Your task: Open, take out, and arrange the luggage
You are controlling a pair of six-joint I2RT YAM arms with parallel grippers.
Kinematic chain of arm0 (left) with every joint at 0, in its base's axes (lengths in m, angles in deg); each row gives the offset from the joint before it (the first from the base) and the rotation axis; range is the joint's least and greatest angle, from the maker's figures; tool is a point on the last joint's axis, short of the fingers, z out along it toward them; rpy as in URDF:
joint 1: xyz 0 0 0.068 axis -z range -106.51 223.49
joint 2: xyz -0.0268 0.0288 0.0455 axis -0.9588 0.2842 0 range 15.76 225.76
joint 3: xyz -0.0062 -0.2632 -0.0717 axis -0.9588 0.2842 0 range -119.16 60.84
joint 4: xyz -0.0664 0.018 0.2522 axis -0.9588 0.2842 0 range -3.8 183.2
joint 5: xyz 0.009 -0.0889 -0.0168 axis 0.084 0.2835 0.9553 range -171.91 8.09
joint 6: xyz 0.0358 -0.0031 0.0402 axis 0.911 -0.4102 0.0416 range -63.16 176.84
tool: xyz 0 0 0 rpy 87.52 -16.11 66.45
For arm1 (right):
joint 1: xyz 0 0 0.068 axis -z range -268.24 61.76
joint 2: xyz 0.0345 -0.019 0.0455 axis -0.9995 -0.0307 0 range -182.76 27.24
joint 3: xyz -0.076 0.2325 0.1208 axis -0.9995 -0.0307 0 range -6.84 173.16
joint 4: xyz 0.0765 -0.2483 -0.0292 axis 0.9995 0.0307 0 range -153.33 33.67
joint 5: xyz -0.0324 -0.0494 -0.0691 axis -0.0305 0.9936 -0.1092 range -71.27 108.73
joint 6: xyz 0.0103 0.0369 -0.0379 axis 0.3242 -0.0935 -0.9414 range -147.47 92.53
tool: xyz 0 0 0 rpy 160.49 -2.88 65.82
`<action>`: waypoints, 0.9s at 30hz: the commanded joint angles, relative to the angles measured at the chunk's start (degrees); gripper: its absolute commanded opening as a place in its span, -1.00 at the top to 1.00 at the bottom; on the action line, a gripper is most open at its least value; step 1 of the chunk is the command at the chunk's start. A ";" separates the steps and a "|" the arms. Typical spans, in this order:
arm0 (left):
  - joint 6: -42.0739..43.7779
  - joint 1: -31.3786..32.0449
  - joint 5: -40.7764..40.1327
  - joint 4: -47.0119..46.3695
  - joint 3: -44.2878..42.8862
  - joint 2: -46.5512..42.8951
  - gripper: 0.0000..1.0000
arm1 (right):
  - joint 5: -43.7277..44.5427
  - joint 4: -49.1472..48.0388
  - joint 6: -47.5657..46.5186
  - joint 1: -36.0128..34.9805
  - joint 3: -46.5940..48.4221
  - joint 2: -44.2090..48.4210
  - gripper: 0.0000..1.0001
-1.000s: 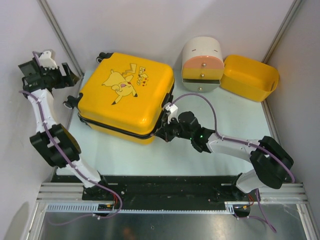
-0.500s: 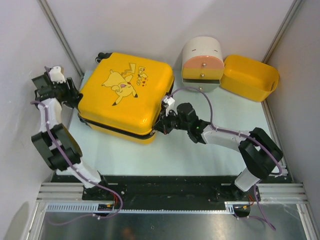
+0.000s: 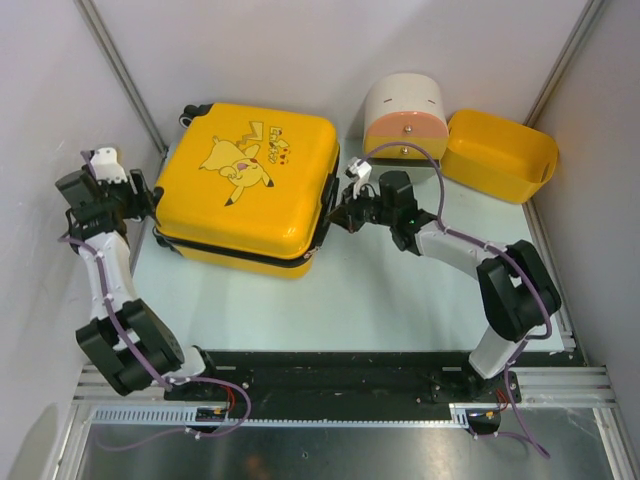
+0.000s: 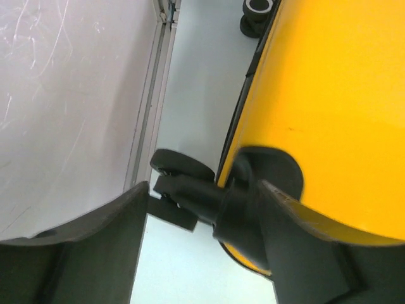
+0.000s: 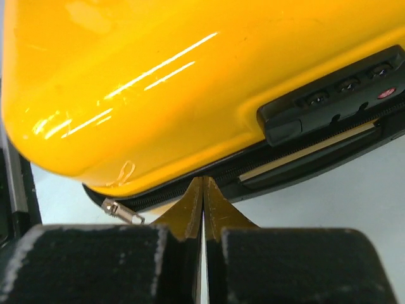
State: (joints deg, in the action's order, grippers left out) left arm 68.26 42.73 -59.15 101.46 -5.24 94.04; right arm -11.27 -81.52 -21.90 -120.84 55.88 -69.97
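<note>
The luggage, yellow with a cartoon print, lies flat and closed at the table's back left. My left gripper is at its left side. In the left wrist view it is open and straddles a black wheel. The right finger rests against the yellow shell, the left finger stands apart. My right gripper is at the suitcase's right edge, shut with nothing in it. Its tips touch the black zipper line. A metal zipper pull hangs just left of them.
A cream-and-orange drawer cabinet and a plain yellow bin stand at the back right. The left wall and its metal rail run close beside the left gripper. A combination lock sits on the suitcase's side.
The luggage has slid and turned toward the back left. My right gripper moved back along its right edge, still shut. My left gripper came in to the wheel and its jaws narrowed.
</note>
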 commanded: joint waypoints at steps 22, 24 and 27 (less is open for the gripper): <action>4.40 0.79 5.71 24.46 2.80 -4.37 -0.76 | -21.15 18.72 -18.31 -2.82 8.12 -5.88 -0.46; 4.49 0.79 5.71 24.55 2.72 -4.28 -0.76 | -21.76 18.64 -18.13 -3.61 8.39 -6.32 -0.38; 4.40 0.71 5.98 24.46 2.72 -4.10 -0.75 | -22.38 18.72 -17.78 -4.58 8.39 -6.33 -0.24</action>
State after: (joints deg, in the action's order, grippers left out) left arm 68.96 43.05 -51.06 114.38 -5.17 87.96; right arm -31.68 -62.18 -40.77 -124.21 61.67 -76.35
